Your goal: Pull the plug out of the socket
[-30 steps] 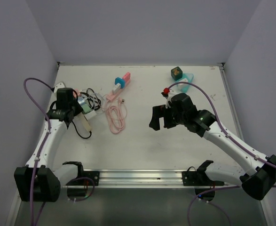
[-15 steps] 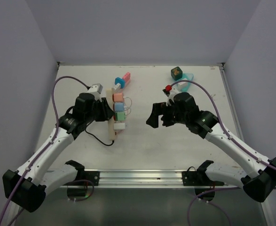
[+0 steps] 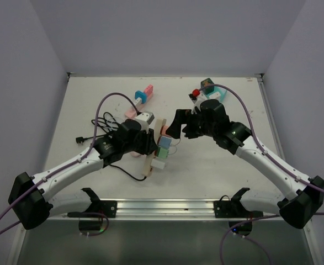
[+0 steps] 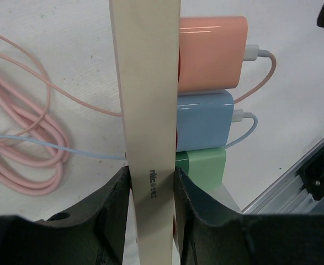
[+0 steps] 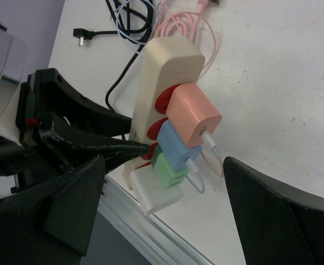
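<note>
A cream power strip (image 3: 152, 156) is held upright off the table by my left gripper (image 3: 146, 144), which is shut on its socket face and back. Four plugs sit in its red sockets: orange (image 3: 165, 130), blue (image 3: 164, 141), green (image 3: 163, 152) and white (image 3: 159, 164). In the left wrist view the fingers (image 4: 109, 215) clamp the strip (image 4: 148, 110) beside the green plug (image 4: 203, 168). My right gripper (image 3: 178, 125) is open, just right of the plugs. In the right wrist view the orange (image 5: 194, 118), blue (image 5: 175, 146), green (image 5: 170, 171) and white (image 5: 156, 193) plugs lie ahead between its spread fingers.
A coiled pink cable (image 3: 129, 113) and black cables (image 3: 104, 121) lie at the back left. A pink and blue block (image 3: 142, 95) is behind them. A green cube (image 3: 207, 84) and a teal piece (image 3: 221, 95) sit at the back right. A metal rail (image 3: 162, 207) runs along the near edge.
My left gripper has carried the power strip from the far left to the table's middle, towards the right gripper. The right gripper has shifted slightly back and left.
</note>
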Controlling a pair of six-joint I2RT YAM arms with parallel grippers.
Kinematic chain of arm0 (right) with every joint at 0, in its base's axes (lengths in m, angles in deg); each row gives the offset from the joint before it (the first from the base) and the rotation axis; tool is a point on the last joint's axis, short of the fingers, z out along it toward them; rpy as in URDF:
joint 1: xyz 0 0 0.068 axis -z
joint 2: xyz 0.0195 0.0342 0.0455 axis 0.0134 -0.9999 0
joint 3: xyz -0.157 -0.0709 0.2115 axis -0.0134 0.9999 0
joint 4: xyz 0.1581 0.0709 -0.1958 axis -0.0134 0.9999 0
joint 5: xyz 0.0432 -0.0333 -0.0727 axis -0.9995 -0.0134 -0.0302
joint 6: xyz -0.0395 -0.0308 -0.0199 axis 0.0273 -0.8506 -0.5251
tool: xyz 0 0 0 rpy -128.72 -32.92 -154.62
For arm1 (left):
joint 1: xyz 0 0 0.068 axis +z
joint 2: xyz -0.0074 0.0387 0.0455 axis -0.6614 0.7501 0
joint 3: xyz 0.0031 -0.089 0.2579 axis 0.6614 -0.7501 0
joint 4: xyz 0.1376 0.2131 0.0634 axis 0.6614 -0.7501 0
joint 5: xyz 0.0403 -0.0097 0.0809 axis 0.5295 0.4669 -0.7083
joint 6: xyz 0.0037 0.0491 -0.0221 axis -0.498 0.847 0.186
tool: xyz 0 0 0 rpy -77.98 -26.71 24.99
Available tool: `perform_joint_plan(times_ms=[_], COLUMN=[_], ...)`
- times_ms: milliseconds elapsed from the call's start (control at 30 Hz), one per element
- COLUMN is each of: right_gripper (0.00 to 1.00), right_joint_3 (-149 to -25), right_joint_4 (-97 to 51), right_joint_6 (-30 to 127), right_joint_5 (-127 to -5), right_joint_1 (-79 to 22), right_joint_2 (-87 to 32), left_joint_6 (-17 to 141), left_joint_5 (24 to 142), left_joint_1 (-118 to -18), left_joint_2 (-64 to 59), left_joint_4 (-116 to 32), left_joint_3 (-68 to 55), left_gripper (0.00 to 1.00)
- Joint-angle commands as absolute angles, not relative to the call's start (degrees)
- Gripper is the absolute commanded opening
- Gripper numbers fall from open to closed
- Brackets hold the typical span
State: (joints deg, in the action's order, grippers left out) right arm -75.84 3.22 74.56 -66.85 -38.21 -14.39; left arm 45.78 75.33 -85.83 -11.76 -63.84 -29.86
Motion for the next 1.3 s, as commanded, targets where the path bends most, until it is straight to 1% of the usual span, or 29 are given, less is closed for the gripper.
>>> perform_joint_plan(times_ms=[0,100,233,300,500,633,700,800,833,900,933,967,1000,1033,1067,1133,1167,1233,1267], right_gripper=[0.91,0.90,0.86,0.83,0.80,0.70,0.66,0.54,0.45,0.33,0.21,0.16,0.12,0.04,0.01,0.00,0.00,0.00,0.00], right_joint_3=[-75.93,-73.39,-69.26,-68.46,-67.40,-67.05,-67.05,-66.17,-65.91,-65.56,-65.38,-65.38,-65.38,-65.47,-65.38,-65.64,-65.82,-66.61,-66.96], right_joint_4=[-0.49,-3.30,-8.74,-11.21,-15.43,-17.54,-18.33,-20.18,-20.62,-21.15,-21.23,-21.15,-21.06,-20.97,-20.80,-19.93,-19.57,-17.73,-16.94], right_joint_6=[77.39,79.32,82.05,82.15,81.97,81.53,81.09,80.39,80.13,79.60,79.42,78.90,78.72,78.37,77.84,77.40,76.70,75.47,74.25], right_joint_5=[-67.62,-68.94,-74.38,-75.71,-78.70,-80.89,-81.42,-82.30,-82.31,-82.31,-82.57,-82.92,-83.36,-83.79,-84.32,-84.94,-85.29,-85.47,-84.77], right_joint_1=[-36.68,-34.75,-32.20,-32.19,-32.19,-32.19,-32.19,-32.19,-32.10,-32.19,-32.10,-32.19,-32.19,-32.19,-32.28,-32.28,-32.28,-32.45,-32.54], right_joint_2=[-16.45,-17.77,-19.00,-20.22,-24.18,-26.03,-26.47,-26.65,-26.30,-25.77,-25.51,-25.16,-24.98,-24.89,-24.72,-24.71,-24.71,-24.63,-24.45], left_joint_6=[47.42,48.30,49.10,49.36,49.80,49.98,49.98,50.15,50.15,50.33,50.33,50.41,50.24,50.24,50.33,49.98,49.80,49.36,49.27], left_joint_5=[75.16,75.25,75.86,76.48,76.83,76.92,76.84,76.75,76.75,76.83,76.75,76.66,76.48,76.40,76.22,75.26,74.99,74.99,74.99], left_joint_1=[-86.40,-86.40,-86.40,-86.40,-86.32,-86.40,-86.32,-86.40,-86.40,-86.40,-86.40,-86.40,-86.32,-86.23,-86.23,-86.23,-86.23,-86.05,-85.79], left_joint_2=[-14.52,-15.14,-15.05,-14.96,-14.87,-15.05,-15.49,-16.45,-16.54,-16.63,-16.54,-16.54,-16.54,-16.63,-16.89,-17.42,-17.51,-17.60,-17.60], left_joint_4=[-52.20,-50.80,-49.65,-48.25,-46.66,-45.61,-45.34,-43.25,-42.89,-42.71,-42.79,-42.97,-43.14,-43.23,-43.23,-42.97,-42.62,-43.14,-43.41], left_joint_3=[-30.51,-31.83,-32.71,-33.42,-33.77,-33.59,-33.68,-34.29,-34.56,-35.09,-35.35,-35.44,-35.35,-35.35,-35.35,-35.26,-35.18,-33.87,-33.25], left_gripper=[0.00,0.00,0.00,0.00,0.00,0.00,0.00,0.00,0.00,0.00,0.00,0.00,0.04,0.10,0.26,0.41,0.57,0.68,0.80])
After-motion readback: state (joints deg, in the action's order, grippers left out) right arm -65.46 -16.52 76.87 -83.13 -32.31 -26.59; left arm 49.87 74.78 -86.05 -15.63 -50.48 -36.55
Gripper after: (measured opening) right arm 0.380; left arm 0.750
